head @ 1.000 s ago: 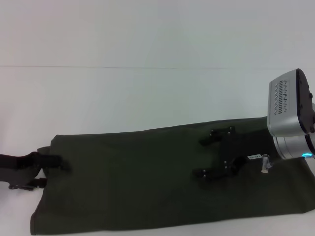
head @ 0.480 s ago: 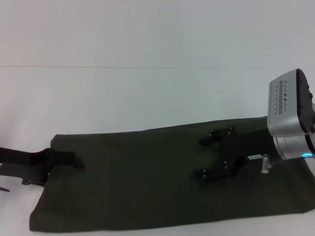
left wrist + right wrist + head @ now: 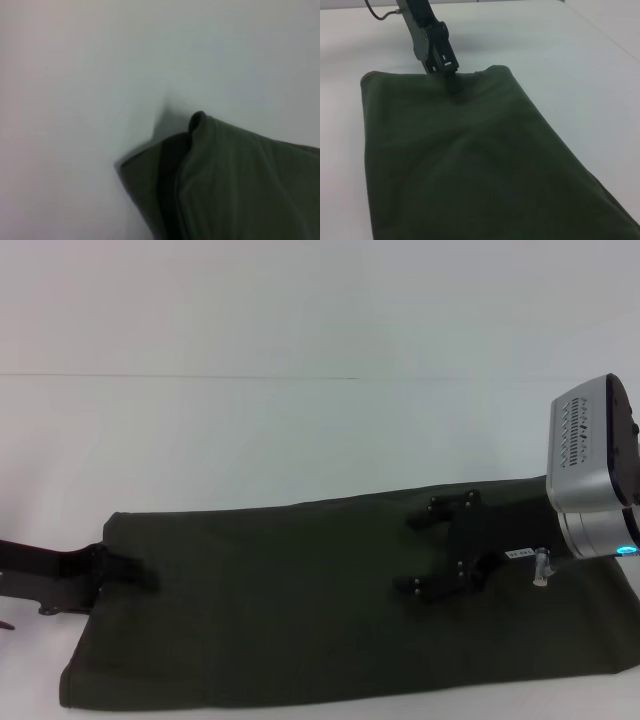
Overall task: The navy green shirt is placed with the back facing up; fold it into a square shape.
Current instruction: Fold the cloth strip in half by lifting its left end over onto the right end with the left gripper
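- Shirt: the navy green shirt point(image 3: 300, 610) lies on the white table point(image 3: 300, 430) as a long folded band, plain side up
- Left gripper point(image 3: 140, 570) reaches over the band's left end; whether its fingers grip the cloth cannot be told
- Right gripper point(image 3: 425, 555) is poised over the right part, fingers spread apart
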`<action>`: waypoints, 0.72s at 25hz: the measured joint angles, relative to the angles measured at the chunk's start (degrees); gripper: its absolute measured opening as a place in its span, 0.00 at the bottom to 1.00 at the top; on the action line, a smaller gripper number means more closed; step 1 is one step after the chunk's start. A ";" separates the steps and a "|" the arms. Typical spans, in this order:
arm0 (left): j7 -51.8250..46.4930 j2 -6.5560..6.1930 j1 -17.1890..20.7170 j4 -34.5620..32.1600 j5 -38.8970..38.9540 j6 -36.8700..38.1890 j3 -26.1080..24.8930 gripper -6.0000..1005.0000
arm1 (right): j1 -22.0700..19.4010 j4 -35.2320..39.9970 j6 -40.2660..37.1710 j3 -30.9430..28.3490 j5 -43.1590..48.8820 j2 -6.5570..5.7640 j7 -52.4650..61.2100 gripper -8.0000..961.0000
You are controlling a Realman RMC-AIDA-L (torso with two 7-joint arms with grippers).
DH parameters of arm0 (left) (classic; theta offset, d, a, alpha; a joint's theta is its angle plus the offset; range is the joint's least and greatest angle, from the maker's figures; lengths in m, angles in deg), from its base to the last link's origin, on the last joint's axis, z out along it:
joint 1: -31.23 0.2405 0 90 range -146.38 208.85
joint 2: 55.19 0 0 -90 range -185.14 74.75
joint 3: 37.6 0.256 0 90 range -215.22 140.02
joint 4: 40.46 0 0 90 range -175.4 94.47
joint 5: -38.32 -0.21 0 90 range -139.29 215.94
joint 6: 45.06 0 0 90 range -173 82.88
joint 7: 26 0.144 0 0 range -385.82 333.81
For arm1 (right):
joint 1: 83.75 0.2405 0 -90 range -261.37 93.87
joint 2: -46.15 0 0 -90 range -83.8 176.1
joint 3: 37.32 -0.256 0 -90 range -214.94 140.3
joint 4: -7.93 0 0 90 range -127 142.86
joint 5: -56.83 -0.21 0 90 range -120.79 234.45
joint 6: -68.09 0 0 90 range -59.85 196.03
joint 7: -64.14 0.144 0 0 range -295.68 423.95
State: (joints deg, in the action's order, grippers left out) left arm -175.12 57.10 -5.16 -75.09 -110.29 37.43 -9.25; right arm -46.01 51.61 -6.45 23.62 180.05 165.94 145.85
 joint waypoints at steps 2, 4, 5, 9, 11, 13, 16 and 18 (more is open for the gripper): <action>-0.05 -0.08 0.01 0.08 0.00 -0.31 0.27 0.60 | -0.03 0.06 -0.04 -0.02 0.00 0.00 0.10 0.93; 0.03 -0.10 -0.02 0.14 0.00 -0.39 0.42 0.56 | -0.04 0.07 -0.07 -0.03 0.00 0.00 0.16 0.93; 0.06 -0.10 -0.07 0.19 0.00 -0.39 0.46 0.54 | -0.04 0.08 -0.08 -0.03 0.00 0.00 0.18 0.93; 0.19 -0.07 -0.18 0.27 0.00 -0.48 1.31 0.43 | -0.04 0.18 -0.09 0.17 0.00 0.00 0.57 0.93; 0.30 0.00 -0.23 0.25 0.01 -0.51 1.79 0.35 | -0.04 0.22 -0.09 0.19 0.00 0.00 0.66 0.93; 0.44 0.03 -0.24 0.22 0.02 -0.51 1.92 0.28 | -0.04 0.25 -0.09 0.20 0.00 0.00 0.67 0.93; 0.49 0.03 -0.25 0.13 0.03 -0.51 1.94 0.17 | -0.04 0.26 -0.37 0.11 0.00 0.00 0.68 0.93; 0.55 0.03 -0.25 -0.11 0.04 -0.50 1.94 0.10 | -0.04 0.26 -0.57 0.01 -0.03 0.00 0.69 0.93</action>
State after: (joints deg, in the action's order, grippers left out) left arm -174.57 57.13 -5.41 -75.20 -110.24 36.93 -7.31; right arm -46.05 51.87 -7.03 23.63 180.03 165.94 146.54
